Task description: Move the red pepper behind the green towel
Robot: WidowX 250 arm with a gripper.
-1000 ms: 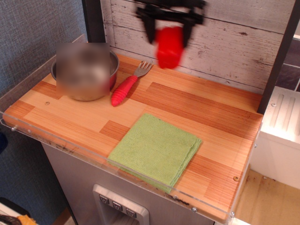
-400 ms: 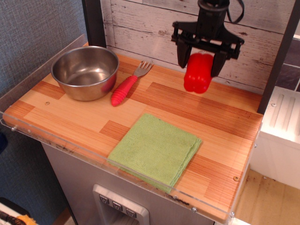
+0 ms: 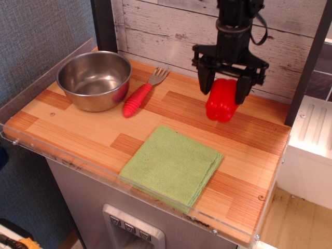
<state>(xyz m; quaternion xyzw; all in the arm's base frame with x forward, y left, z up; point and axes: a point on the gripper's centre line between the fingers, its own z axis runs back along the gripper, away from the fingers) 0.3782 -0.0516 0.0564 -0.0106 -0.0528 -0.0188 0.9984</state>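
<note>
Your gripper (image 3: pixel 224 88) is clamped on the red pepper (image 3: pixel 222 102) — black fingers (image 3: pixel 204 79) on either side, pepper low over the wooden counter (image 3: pixel 93 132), can't tell if it's touching down. It sits behind the green towel (image 3: pixel 173 165), toward the back wall, with bare wood between them. Steel bowl (image 3: pixel 94 79) and red-handled fork (image 3: pixel 143 92) are well off to the far side — untouched.

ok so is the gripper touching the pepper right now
Touching. The one camera view shows the gripper's black fingers pressed against both sides of the pepper, with no gap visible between them.
</note>
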